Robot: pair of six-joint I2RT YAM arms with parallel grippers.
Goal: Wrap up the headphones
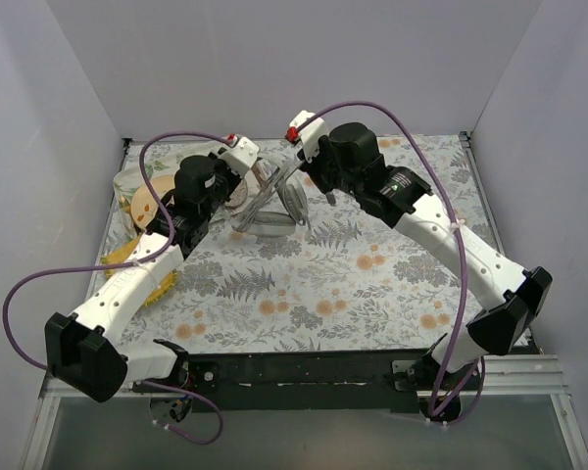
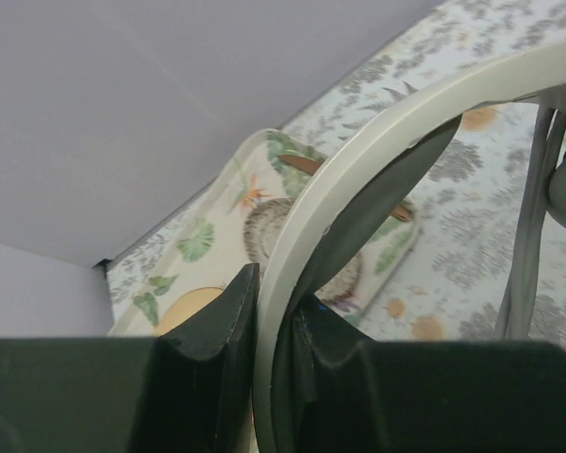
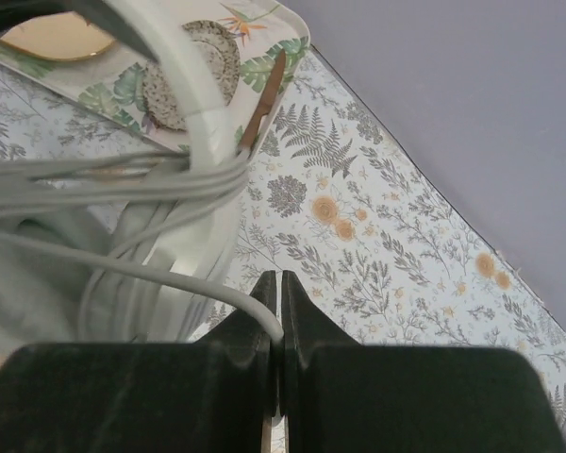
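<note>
The light grey headphones (image 1: pixel 270 201) are held up at the back middle of the table between both arms. My left gripper (image 2: pixel 272 300) is shut on the arched headband (image 2: pixel 358 165), which runs up between its black fingers. My right gripper (image 3: pixel 279 288) is shut on the thin grey cable (image 3: pixel 170 278), which leaves the jaws to the left. Several turns of cable (image 3: pixel 123 179) lie wound around the headband and earcup (image 3: pixel 38 255) in the right wrist view. In the top view the left gripper (image 1: pixel 237 191) is left of the headphones and the right gripper (image 1: pixel 311 176) is right of them.
A leaf-patterned tray (image 2: pixel 264 203) holds a round grey plate (image 3: pixel 193 66), a yellow plate (image 3: pixel 52 38) and a brown stick (image 3: pixel 264 99) at the back left. Grey walls (image 1: pixel 274 59) enclose the floral tablecloth (image 1: pixel 353 284). Purple arm cables (image 1: pixel 39 279) loop at both sides.
</note>
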